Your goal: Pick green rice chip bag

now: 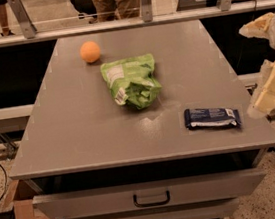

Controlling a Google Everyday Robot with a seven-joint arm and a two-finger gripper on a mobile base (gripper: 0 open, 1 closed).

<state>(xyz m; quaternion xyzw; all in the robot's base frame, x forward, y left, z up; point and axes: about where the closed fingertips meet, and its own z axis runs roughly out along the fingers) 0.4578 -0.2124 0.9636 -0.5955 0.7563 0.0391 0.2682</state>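
The green rice chip bag (131, 81) is a light green, wrinkly bag with white label patches, lying flat near the middle of the grey table (79, 129). My gripper (254, 70) is at the right edge of the view, off the table's right side and well apart from the bag. Its two cream fingers (272, 87) are spread apart with nothing between them.
An orange ball (90, 51) sits behind and left of the bag. A dark blue flat packet (212, 117) lies at the front right, close to the gripper. A drawer with a handle (152, 199) stands slightly open under the tabletop. People stand behind a rail (116, 25) at the back.
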